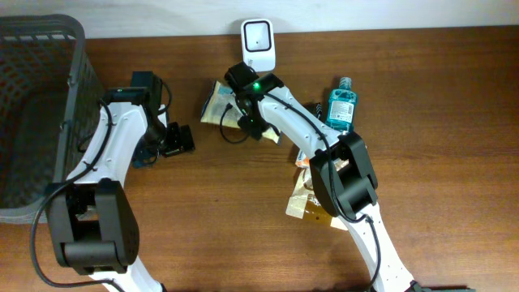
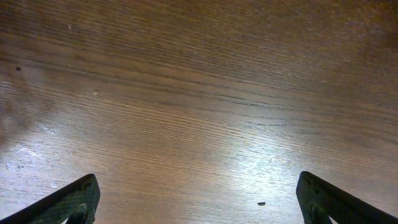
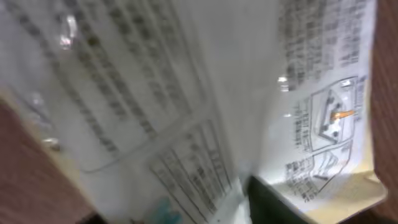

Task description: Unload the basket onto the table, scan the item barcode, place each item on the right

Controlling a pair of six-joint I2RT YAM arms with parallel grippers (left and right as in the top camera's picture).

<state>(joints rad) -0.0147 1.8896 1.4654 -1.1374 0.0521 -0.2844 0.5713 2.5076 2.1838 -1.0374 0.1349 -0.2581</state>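
- The right gripper [image 1: 240,116] was down on the packet [image 1: 214,100], just in front of the scanner [image 1: 257,45]; whether its jaws had clamped it could not be told.
- One finger [image 3: 280,202] lay against the packet's printed face.
- The left gripper [image 2: 199,202] hung spread wide over the table [image 2: 199,93], well left of the scanner.

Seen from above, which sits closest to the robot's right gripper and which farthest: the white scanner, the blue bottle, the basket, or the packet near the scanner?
1. Packet, right at the right gripper.
2. Scanner, just beyond it, at the back.
3. Bottle, off to the right.
4. Basket, far left.
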